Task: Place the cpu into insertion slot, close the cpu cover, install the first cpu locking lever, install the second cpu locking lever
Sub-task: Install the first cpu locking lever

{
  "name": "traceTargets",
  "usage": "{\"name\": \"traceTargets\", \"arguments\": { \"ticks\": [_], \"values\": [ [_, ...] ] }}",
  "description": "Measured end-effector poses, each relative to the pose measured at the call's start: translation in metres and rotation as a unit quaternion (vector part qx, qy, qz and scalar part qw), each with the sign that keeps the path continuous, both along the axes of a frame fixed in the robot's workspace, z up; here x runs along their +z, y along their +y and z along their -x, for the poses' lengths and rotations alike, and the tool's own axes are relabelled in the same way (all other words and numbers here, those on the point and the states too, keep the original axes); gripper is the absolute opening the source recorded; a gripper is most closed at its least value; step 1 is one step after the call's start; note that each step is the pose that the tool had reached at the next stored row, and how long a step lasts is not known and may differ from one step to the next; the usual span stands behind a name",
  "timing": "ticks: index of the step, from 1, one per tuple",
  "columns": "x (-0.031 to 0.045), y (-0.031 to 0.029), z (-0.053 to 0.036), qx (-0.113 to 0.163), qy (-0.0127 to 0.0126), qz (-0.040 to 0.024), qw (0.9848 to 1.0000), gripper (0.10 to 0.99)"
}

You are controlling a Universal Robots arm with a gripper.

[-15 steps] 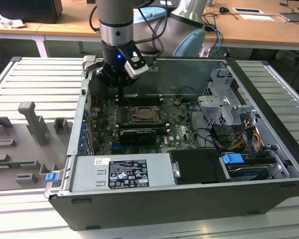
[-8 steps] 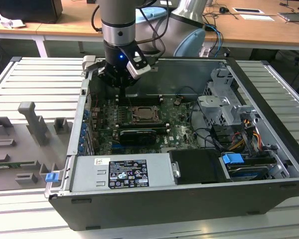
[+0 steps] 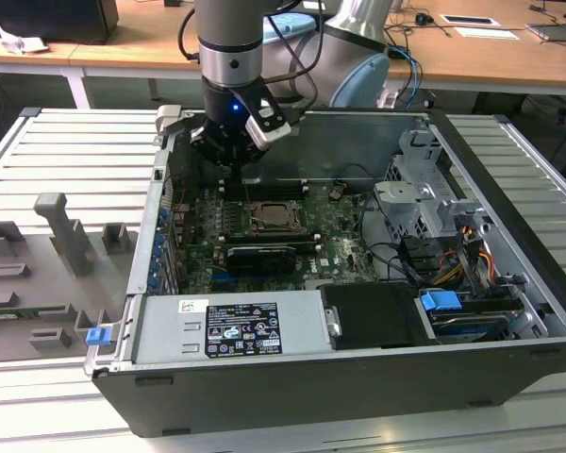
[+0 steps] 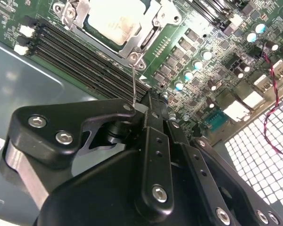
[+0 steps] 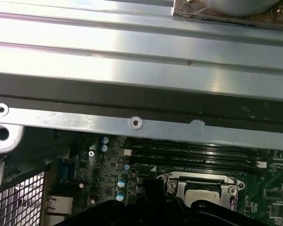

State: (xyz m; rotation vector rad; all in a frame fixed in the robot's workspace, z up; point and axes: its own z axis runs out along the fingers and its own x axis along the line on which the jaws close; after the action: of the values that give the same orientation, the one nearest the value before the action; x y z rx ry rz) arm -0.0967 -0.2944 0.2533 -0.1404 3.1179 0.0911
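In the second wrist view the silvery cpu (image 4: pixel 114 19) lies in the insertion slot, and the metal cpu cover (image 4: pixel 148 33) is down around it. A thin wire locking lever (image 4: pixel 134 80) runs from the socket corner to my black gripper (image 4: pixel 145 104), whose fingertips are pinched together on the lever's end. The exterior view has my gripper (image 3: pixel 231 168) low inside the open computer case, just behind the socket with the cpu (image 3: pixel 272 219). In the first wrist view the cpu (image 5: pixel 203 194) and the cover (image 5: pixel 179 184) sit beyond the dark gripper body.
Long black memory slots (image 4: pixel 85 61) run beside the socket. The case's metal wall (image 5: pixel 132 47) stands close behind the gripper. A black card (image 3: pixel 257 255), the power supply (image 3: pixel 236 326), a drive cage (image 3: pixel 424 198) and cables crowd the case. Grey fixtures (image 3: pixel 66 236) stand at the exterior view's left.
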Motion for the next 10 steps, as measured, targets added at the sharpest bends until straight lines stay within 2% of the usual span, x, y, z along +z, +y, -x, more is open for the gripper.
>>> {"name": "traceTargets", "arguments": {
  "ticks": [10],
  "values": [
    [0.0000, 0.0000, -0.0072, 0.000, 0.0000, 0.0000, 1.0000, 0.106]
  ]
}}
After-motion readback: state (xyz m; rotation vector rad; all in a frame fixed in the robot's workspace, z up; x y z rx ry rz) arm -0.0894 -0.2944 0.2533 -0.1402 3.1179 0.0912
